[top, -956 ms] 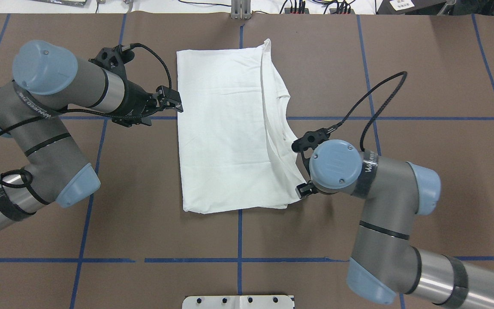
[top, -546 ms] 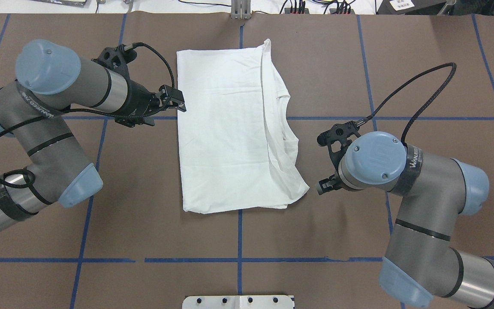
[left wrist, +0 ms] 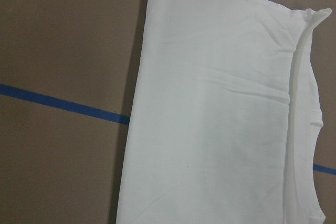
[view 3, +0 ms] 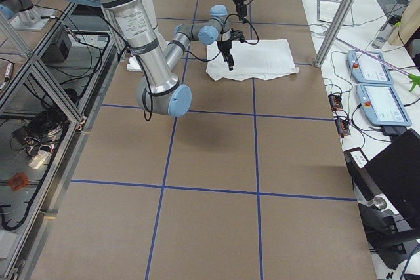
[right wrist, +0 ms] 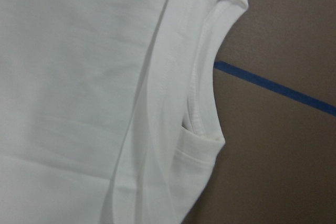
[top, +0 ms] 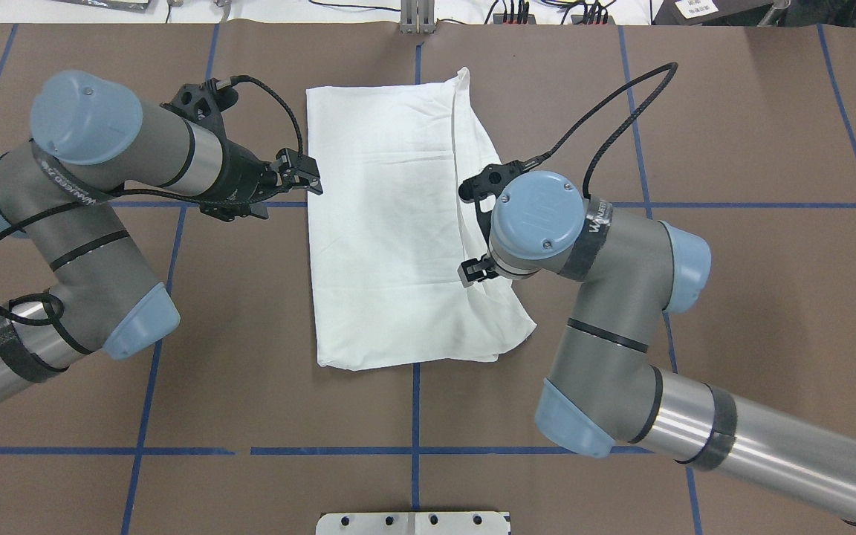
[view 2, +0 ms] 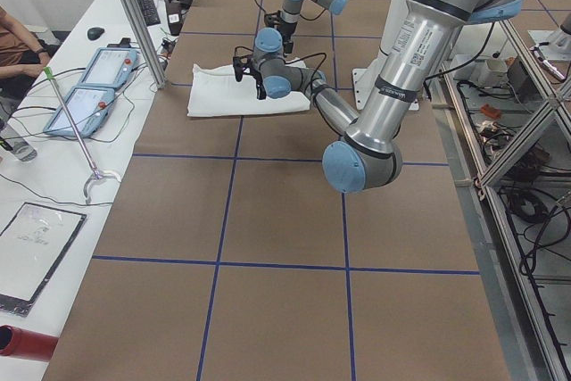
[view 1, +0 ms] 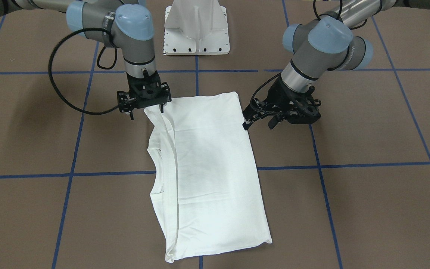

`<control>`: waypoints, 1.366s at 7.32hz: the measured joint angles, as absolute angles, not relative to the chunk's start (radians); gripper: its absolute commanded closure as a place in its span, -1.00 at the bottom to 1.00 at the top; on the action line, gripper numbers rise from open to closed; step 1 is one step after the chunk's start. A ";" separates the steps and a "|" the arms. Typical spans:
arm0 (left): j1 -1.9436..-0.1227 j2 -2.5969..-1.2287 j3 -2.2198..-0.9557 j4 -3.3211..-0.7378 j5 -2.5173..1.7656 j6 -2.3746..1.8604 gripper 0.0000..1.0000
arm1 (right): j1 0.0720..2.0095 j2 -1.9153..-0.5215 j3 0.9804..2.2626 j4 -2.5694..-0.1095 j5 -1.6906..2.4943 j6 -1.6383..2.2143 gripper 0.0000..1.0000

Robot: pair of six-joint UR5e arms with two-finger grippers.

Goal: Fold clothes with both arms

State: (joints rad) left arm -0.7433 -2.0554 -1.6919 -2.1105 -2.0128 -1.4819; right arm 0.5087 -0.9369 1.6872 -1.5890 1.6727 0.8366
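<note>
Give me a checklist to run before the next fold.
1. The shirt lies flat: ok.
2. Left hand open beside the shirt's edge: ok.
3. Right hand open over the collar side: ok.
4. Both hands clear of the cloth: ok.
5. Collar-side edges lined up: not ok, under layers jut past the top one.
</note>
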 measured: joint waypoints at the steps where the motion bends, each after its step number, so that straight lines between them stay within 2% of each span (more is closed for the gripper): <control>1: -0.743 -2.055 -1.688 -2.112 -2.013 -1.482 -1.00 | 0.505 -0.910 1.620 -1.526 1.659 0.822 -1.00; 5: -0.743 -2.055 -1.679 -2.114 -2.013 -1.480 -1.00 | 0.464 -0.877 1.524 -1.501 1.632 0.793 -1.00; 10: -0.743 -2.054 -1.678 -2.114 -2.013 -1.479 -1.00 | 0.478 -0.892 1.524 -1.506 1.641 0.763 -1.00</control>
State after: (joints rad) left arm -0.7425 -2.0544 -1.6782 -2.1138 -2.0129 -1.4788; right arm 0.4776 -0.8918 1.5237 -1.5062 1.6412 0.7632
